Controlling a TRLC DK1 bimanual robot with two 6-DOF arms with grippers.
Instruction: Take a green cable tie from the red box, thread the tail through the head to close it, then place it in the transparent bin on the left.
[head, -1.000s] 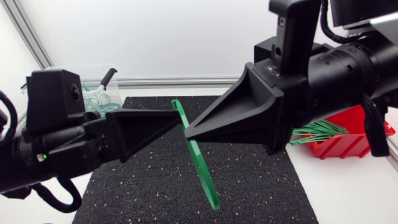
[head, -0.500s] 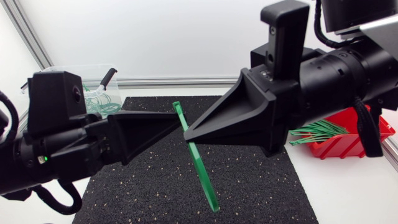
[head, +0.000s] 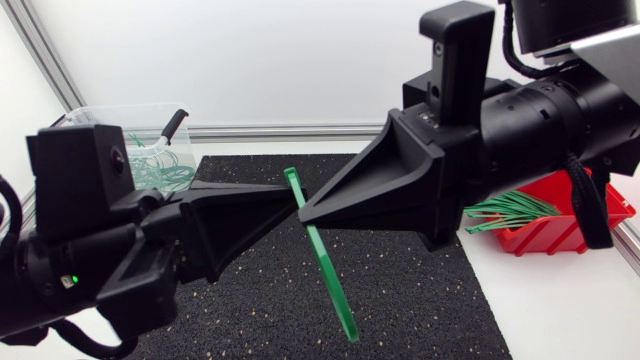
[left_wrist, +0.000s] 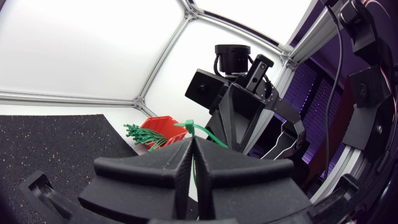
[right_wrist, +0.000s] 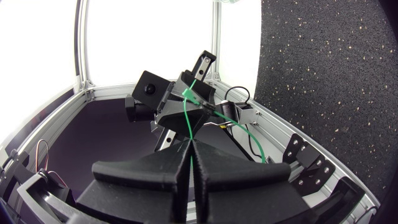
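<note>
You hold the flat green plastic cable tie above the black speckled foam mat, with left gripper pinched onto its head end and right gripper onto its tail end. Threading looks unfinished. Next, I judge, you must bring the tail through the head.

No text, label, number or sign can be read in any view. Nothing legible shows on the matte black wedge-fingered left hand or right hand, on the flat green plastic cable tie, on the red plastic box, or on the black speckled rubber mat on the desk.
</note>
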